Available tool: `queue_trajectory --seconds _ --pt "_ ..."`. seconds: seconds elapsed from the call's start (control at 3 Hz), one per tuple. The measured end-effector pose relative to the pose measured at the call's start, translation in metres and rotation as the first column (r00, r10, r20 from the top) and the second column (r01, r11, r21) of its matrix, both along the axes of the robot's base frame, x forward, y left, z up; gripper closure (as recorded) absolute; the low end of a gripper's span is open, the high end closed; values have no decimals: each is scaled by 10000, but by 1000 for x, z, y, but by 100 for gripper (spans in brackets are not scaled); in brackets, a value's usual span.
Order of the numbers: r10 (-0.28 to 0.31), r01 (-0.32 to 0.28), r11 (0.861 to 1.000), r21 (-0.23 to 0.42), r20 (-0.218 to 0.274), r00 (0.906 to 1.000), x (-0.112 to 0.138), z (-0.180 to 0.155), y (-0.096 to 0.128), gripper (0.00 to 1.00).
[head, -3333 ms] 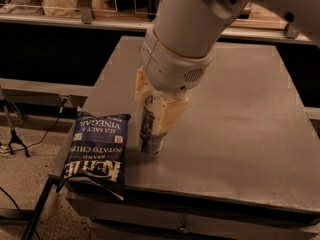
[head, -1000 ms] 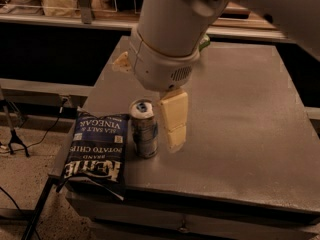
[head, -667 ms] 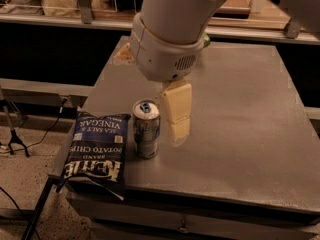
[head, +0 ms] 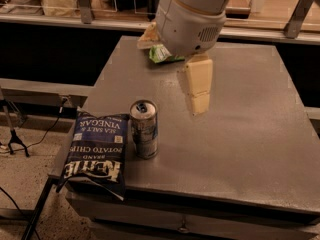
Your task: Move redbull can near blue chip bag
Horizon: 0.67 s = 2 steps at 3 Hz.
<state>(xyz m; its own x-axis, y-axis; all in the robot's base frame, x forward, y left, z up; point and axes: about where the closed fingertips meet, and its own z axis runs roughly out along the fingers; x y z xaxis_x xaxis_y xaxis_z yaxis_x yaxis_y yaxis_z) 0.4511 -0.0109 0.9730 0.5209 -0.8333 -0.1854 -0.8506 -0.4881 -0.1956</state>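
Observation:
The redbull can [head: 144,129] stands upright on the grey table [head: 240,134], near its front left. It is right beside the right edge of the blue chip bag [head: 97,151], which lies flat and hangs over the table's left front corner. My gripper [head: 173,74] hangs above and behind the can, off to its right, open and empty. One cream finger [head: 199,84] points down over the table. The other finger [head: 148,36] shows at the arm's left side.
A green chip bag [head: 162,54] lies at the back of the table, partly hidden behind my arm. A shelf or counter with racks runs along the back. Cables and a stand leg are on the floor at left.
The gripper was shut on the can 3.3 s ago; it has let go, opened, and risen up and back to the right. The can stays beside the blue bag.

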Motion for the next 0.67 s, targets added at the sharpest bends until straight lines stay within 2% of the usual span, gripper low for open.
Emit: queue_trajectory --seconds 0.33,0.67 --pt "-962 962 9953 -130 14 9954 14 -9 -25 0" --pt "-1144 1145 9934 -46 167 9933 17 -9 -27 0"
